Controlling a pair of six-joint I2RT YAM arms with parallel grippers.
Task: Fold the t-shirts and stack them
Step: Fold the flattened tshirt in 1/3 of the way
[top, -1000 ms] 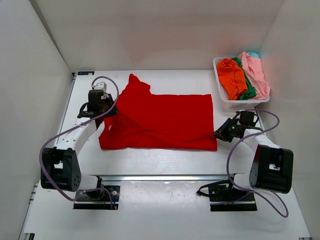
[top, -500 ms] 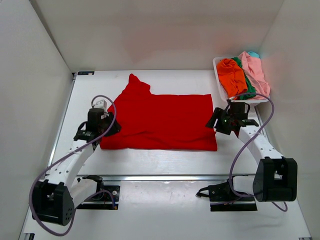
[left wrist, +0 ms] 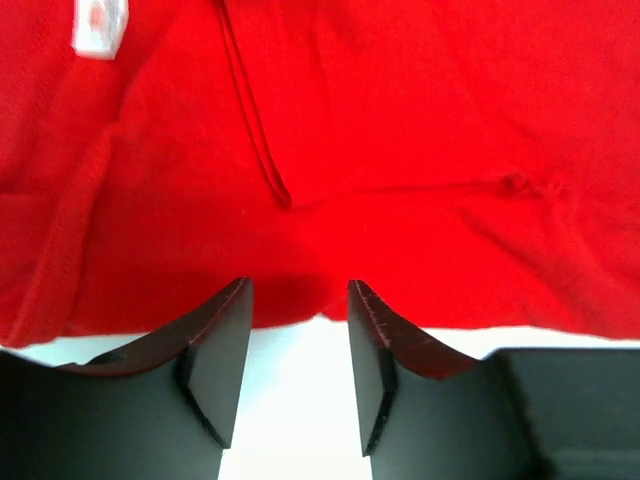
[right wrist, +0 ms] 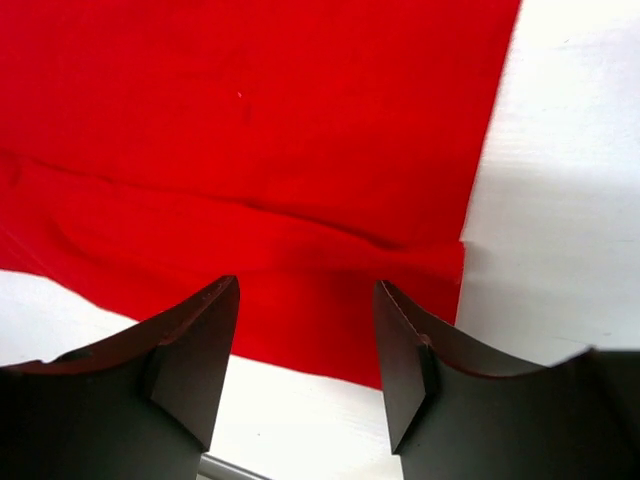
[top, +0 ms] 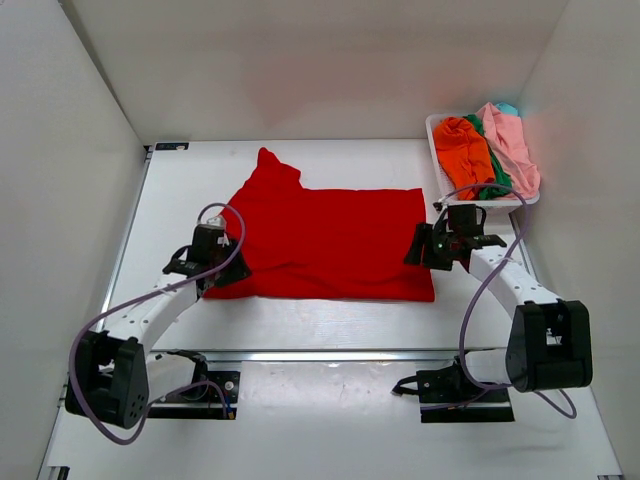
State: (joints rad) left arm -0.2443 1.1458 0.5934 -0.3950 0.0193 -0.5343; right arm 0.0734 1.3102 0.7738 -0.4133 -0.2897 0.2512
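A bright red t-shirt (top: pixel 320 240) lies spread flat on the white table, one sleeve pointing to the far left; a white label (left wrist: pixel 100 25) shows in the left wrist view. My left gripper (top: pixel 222 264) hovers at the shirt's near-left edge, open (left wrist: pixel 298 285), with only bare table and the red hem between its fingers. At the shirt's right edge my right gripper (top: pixel 418 247) is also open (right wrist: pixel 306 282), over the near-right corner of the cloth, holding nothing. Orange (top: pixel 463 150), green (top: pixel 497 182), pale pink (top: pixel 512 140) and teal (top: pixel 508 107) t-shirts lie bundled in the basket.
The white plastic basket (top: pixel 434 128) stands at the far right, close behind the right arm. White walls enclose the table on the left, back and right. A metal rail (top: pixel 320 355) runs along the near edge between the arm bases.
The left gripper has come nearer along the shirt's left edge. The right gripper has opened and turned at the shirt's right edge.
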